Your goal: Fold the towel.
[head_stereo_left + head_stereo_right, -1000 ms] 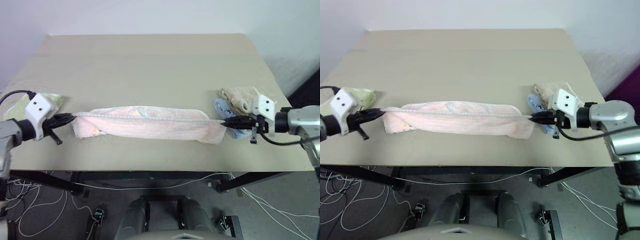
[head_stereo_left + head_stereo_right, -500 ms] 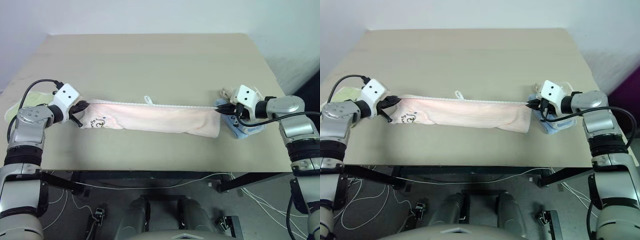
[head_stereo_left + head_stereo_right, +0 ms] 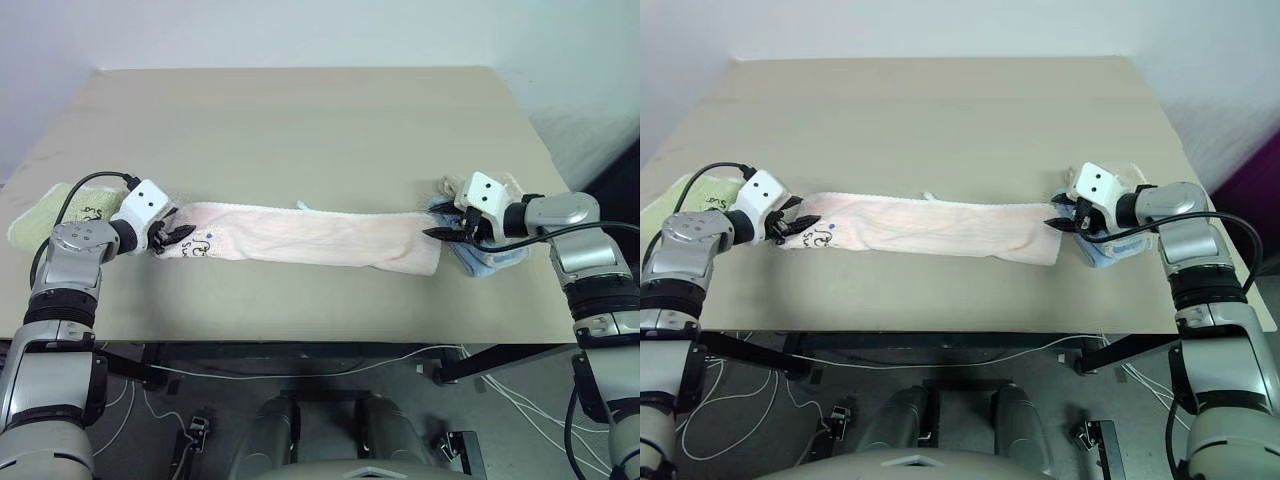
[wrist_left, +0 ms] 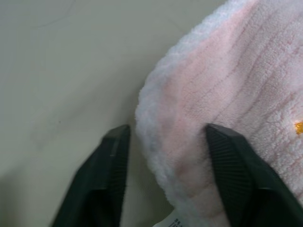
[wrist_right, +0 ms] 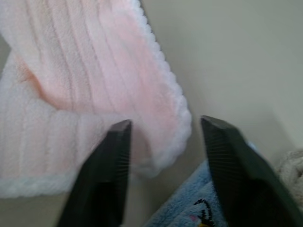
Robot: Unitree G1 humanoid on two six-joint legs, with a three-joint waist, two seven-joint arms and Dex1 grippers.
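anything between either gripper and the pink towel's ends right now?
Nothing visible. The left gripper and right gripper sit right at the two ends of the towel, jaws open, with the towel's edge lying between them. The blue towel lies under and beside the right gripper, not in between.

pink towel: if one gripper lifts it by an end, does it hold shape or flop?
Likely flops: the towel lies limp and creased in a long folded strip on the table. Probably light for its size, being thin terry. Its nap looks fuzzy, so it should grip rather than slip, and drag rather than slide if pushed.
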